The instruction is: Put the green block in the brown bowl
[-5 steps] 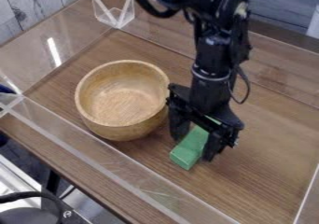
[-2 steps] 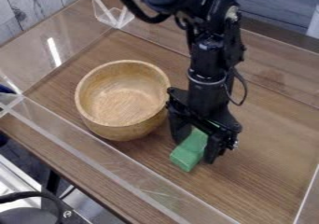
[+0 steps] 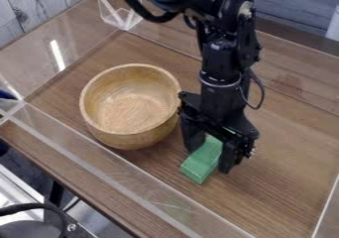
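Observation:
The green block (image 3: 203,163) lies on the wooden table just right of the brown bowl (image 3: 130,105). Only its near end shows; the rest is hidden under the gripper. My black gripper (image 3: 212,149) points straight down over the block, its fingers open and standing on either side of the block's far part. I cannot tell whether the fingers touch the block. The bowl is a round tan wooden one, upright and with nothing in it, close to the gripper.
A clear acrylic wall (image 3: 79,148) runs along the table's near left edge, with another clear panel along the back. A small clear stand (image 3: 122,14) sits at the far corner. Bare wooden tabletop (image 3: 284,182) lies right of the gripper.
None beyond a slight shift of the upper arm; the gripper, block and bowl stay where they were.

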Motion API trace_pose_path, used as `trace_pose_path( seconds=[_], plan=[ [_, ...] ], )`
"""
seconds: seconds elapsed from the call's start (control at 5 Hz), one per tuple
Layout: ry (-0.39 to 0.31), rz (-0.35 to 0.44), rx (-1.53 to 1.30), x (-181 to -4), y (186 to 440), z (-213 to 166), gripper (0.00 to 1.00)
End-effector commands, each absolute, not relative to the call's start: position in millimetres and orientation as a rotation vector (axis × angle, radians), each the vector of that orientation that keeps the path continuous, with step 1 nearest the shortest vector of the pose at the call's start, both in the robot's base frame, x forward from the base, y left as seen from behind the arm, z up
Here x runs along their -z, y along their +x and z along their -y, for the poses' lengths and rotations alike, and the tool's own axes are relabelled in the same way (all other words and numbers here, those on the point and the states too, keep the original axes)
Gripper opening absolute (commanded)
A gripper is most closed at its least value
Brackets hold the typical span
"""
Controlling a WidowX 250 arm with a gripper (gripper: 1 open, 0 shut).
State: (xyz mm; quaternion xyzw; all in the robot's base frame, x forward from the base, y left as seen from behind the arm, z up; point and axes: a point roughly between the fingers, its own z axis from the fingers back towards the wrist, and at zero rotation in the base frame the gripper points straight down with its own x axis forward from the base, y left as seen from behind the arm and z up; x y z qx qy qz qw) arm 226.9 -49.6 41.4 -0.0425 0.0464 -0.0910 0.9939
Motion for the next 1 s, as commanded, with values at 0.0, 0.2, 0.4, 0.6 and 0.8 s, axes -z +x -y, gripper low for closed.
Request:
trace_pose_path(
  seconds=[0.0,0.2,0.4,0.6,0.8],
  plan=[
    [-0.096,-0.035,0.174,-55.1,234.4,49.0,1.00],
    [-0.102,-0.035,0.168,-55.7,233.9,48.9,1.00],
    [-0.107,-0.035,0.163,-55.7,233.2,48.8,1.00],
    [-0.111,-0.034,0.158,-56.5,232.9,48.6,1.00],
    [-0.114,-0.032,0.154,-57.1,232.7,48.4,1.00]
  ],
)
